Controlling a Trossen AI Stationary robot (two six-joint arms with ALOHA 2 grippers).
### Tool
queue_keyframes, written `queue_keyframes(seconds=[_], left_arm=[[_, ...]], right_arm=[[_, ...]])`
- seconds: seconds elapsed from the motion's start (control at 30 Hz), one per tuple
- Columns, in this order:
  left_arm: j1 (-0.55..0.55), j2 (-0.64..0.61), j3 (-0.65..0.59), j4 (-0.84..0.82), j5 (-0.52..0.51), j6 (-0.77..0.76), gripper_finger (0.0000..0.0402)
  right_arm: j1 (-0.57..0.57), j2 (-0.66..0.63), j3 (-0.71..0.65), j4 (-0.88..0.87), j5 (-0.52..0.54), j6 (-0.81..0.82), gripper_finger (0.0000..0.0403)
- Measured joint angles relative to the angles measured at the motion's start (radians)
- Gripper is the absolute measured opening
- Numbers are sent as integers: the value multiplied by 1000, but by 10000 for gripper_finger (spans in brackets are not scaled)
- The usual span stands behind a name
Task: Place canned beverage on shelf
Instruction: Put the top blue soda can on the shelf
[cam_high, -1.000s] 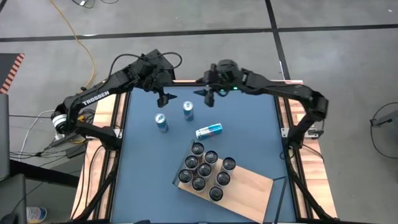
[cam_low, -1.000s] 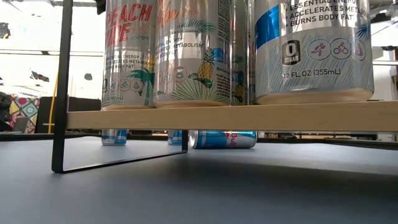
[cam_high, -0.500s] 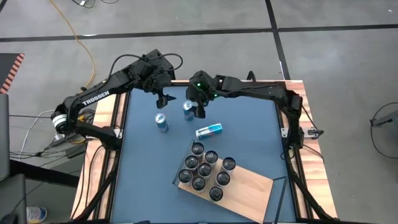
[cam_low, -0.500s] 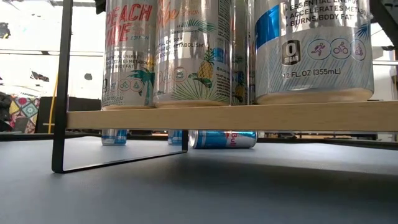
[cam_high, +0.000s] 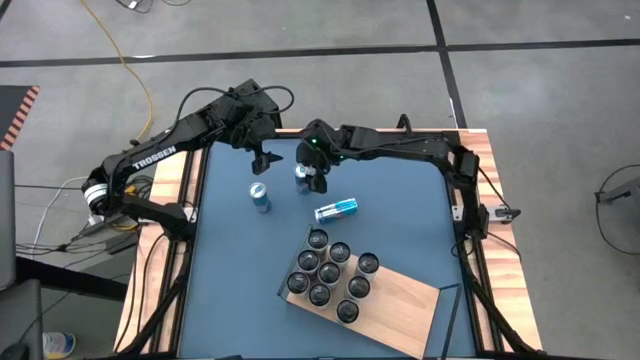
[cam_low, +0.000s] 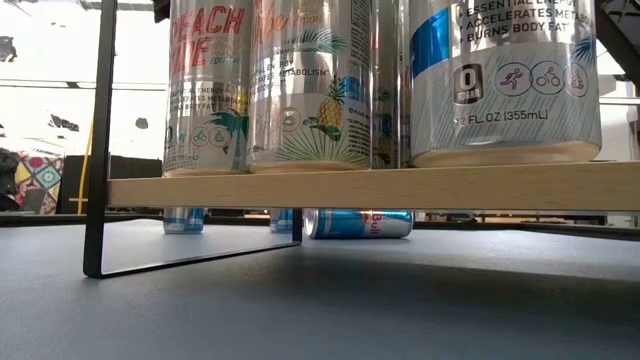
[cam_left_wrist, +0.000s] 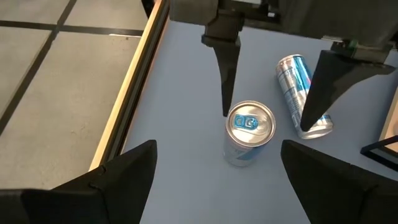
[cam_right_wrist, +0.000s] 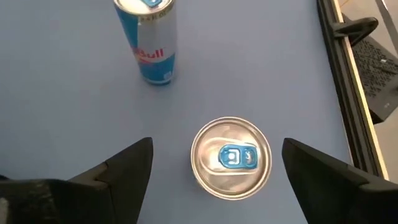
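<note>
Swinging in from the table's far edge, the right gripper (cam_right_wrist: 211, 171) now hangs spread above an upright can (cam_right_wrist: 231, 158), poised to grasp it for the shelf (cam_high: 405, 300).

Cans on the blue table and a part-filled shelf

Two slim blue-and-silver cans (cam_high: 259, 197) (cam_right_wrist: 231, 158) stand upright apart, a third (cam_high: 336, 210) lies on its side nearby; the light-wood shelf (cam_high: 405, 306) sits angled, carrying nine upright cans (cam_high: 329, 273) clustered at one end.
</note>
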Motion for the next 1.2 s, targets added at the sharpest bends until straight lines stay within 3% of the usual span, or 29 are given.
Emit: queue_keyframes(seconds=[0.83,1.2], left_arm=[[0,0,0,0,3,-4,330],[0,0,0,0,2,-3,330]], right_arm=[[3,69,0,41,33,44,329],[4,76,0,40,54,45,253]])
